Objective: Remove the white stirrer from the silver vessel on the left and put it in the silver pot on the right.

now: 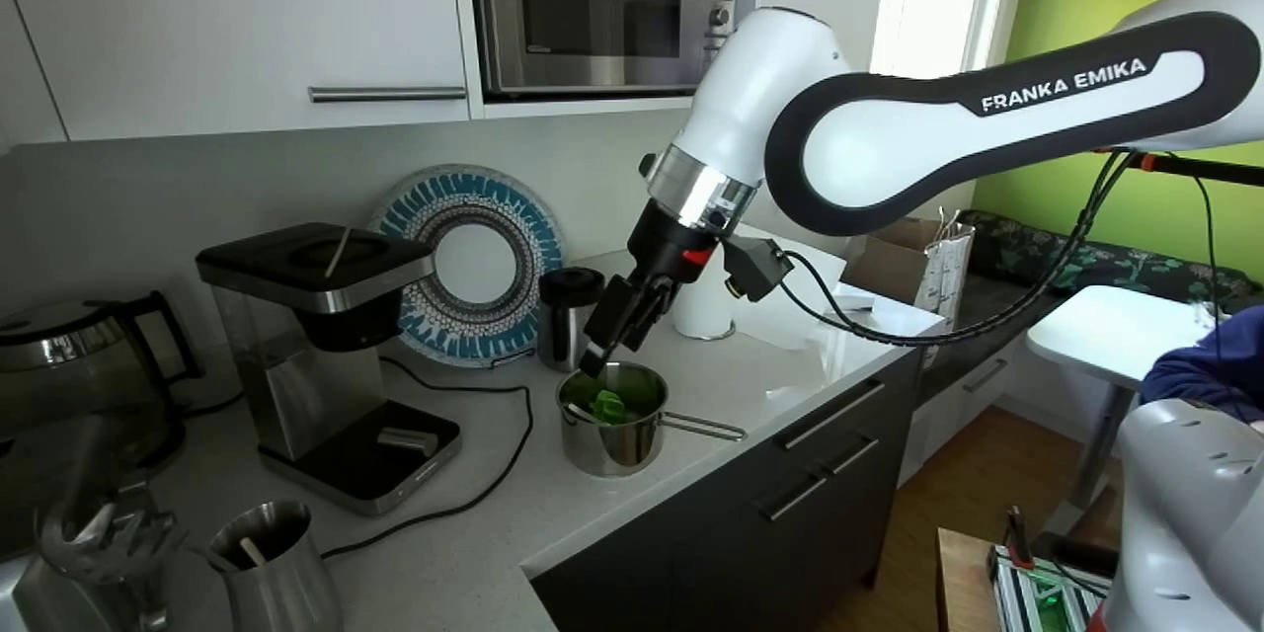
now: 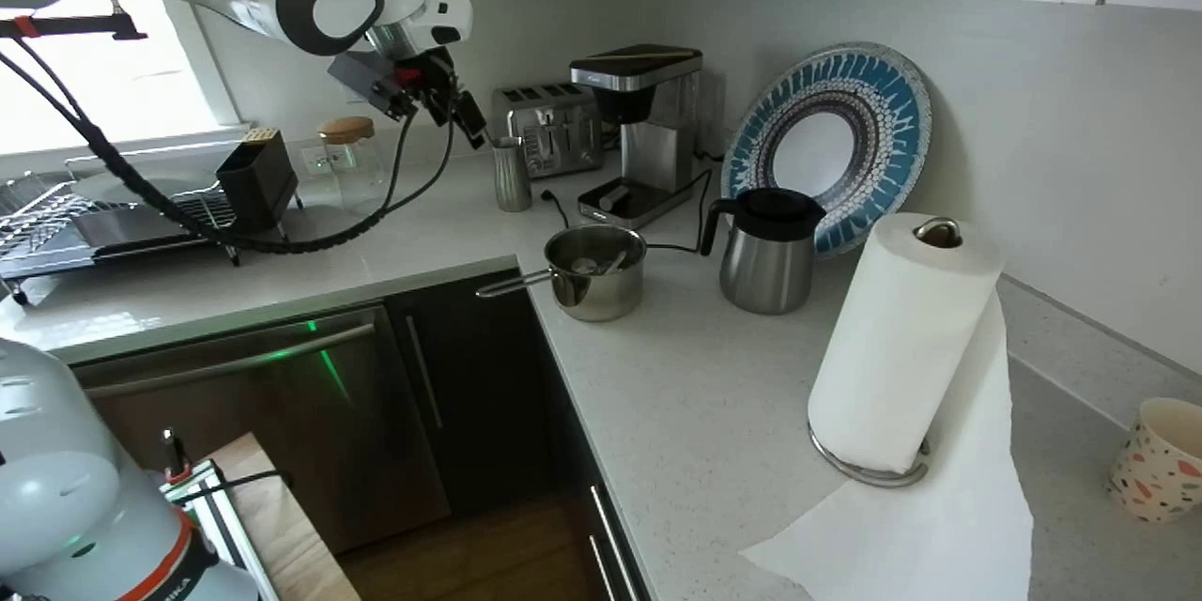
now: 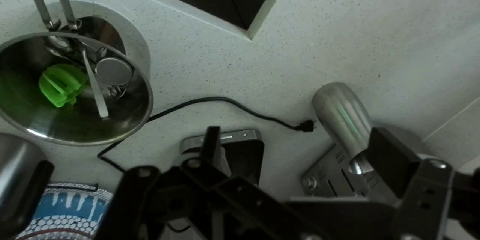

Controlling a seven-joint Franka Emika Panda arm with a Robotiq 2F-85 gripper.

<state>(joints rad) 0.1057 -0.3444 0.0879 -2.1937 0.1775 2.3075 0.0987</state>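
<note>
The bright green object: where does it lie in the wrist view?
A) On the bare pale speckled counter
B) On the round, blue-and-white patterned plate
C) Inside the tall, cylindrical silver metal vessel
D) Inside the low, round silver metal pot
D: in the wrist view, the bright green object sits within the rim of the low, round silver metal pot.

In an exterior view, daylight clips to flat white at a white-framed window (image 1: 936, 5), glare on the pale speckled countertop (image 1: 716, 385), lower left dim and hazy. Bright-green streaks cross a dark metallic appliance front (image 2: 282, 451) in an exterior view. Wrist view is murkier: the black two-fingered gripper (image 3: 296, 137) near-silhouetted, a hard glint on the round silver pot (image 3: 137, 114).
</note>
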